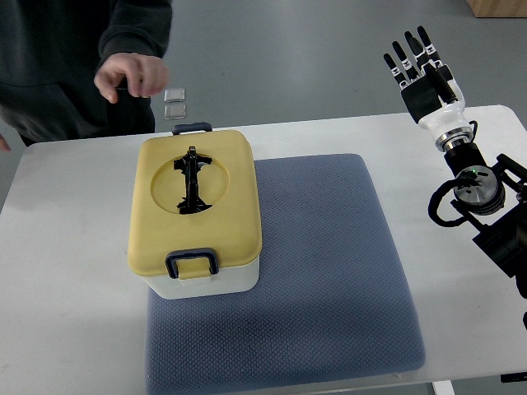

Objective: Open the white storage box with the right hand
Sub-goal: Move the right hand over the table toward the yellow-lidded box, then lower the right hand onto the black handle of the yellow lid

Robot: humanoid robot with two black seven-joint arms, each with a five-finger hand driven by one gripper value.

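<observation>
- On the blue mat [329,271], left part, the white storage box [198,216] sits with its yellow lid [196,185] on (both latches look fastened).
- Well apart, the right hand [420,70] hovers, fingers spread, empty; opening not begun.

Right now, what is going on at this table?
Nothing is being handled yet. The white storage box sits closed under its yellow lid, latch down, on the left part of the blue mat. The robot's right hand is raised at the far right with fingers spread, well away from the box. A person's hand hovers behind the box, holding nothing I can make out.
</observation>
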